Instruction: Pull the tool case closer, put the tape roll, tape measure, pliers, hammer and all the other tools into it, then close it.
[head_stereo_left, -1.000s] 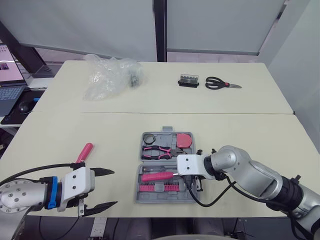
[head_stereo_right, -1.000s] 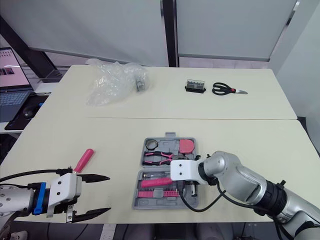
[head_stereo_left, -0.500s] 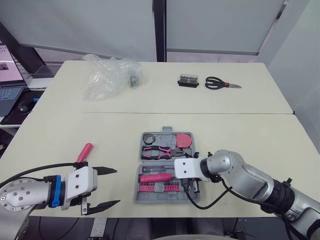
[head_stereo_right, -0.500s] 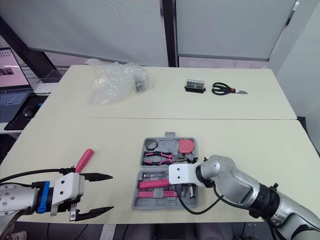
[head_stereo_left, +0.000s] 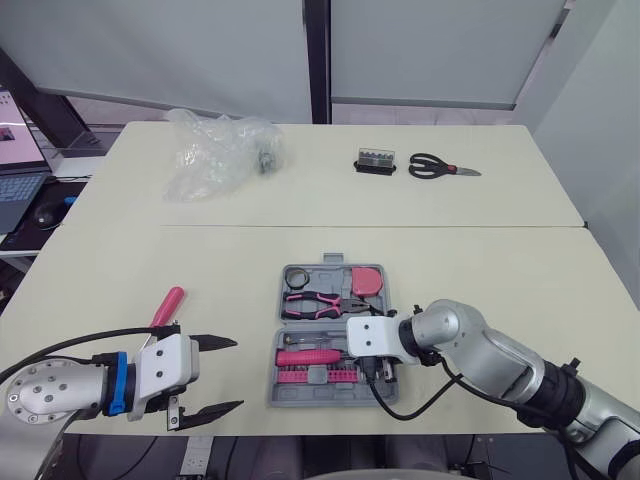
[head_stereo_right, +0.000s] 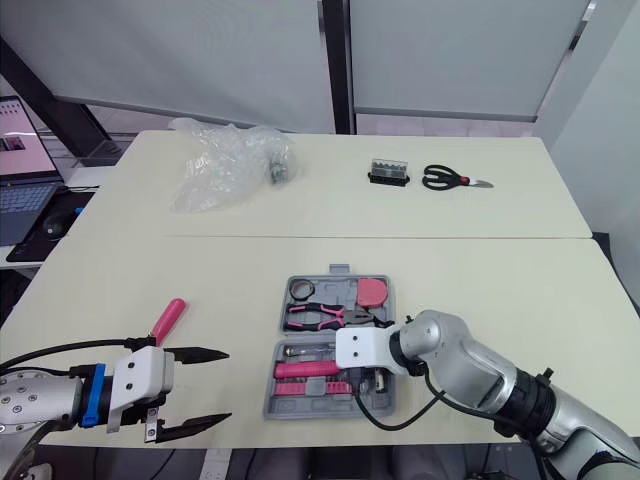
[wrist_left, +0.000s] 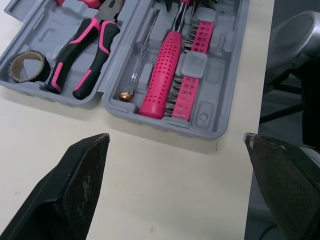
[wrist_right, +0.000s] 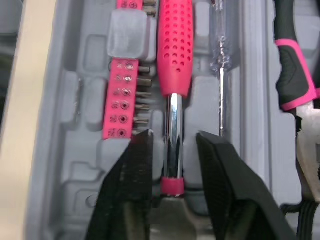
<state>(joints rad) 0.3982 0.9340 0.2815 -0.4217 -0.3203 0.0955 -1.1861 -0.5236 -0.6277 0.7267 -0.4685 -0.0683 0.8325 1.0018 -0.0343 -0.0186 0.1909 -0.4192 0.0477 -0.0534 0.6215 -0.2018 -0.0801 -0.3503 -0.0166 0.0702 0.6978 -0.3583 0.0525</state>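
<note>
Hammer (wrist_right: 173, 60) lies in case's (head_stereo_left: 285, 392) near half | right gripper (wrist_right: 174, 137) parted astride its shaft, gripping nothing | left gripper (head_stereo_left: 237, 373) spread, idle | best: lift straight, clear of bits (wrist_right: 120, 100)

— What's the tool case (wrist_left: 220, 95) made of?
— Grey moulded plastic, matt. The pink-handled tool (wrist_right: 175, 45) has a dimpled plastic grip and a polished, mirror-bright metal shaft.
— And the worktop (head_stereo_left: 200, 270)?
— Smooth, pale, matt. The bag (head_stereo_left: 215, 150) on it is clear, crinkled, glossy plastic film.
— The left fingers (wrist_left: 80, 185)?
— Black, matt, finely grained.
</note>
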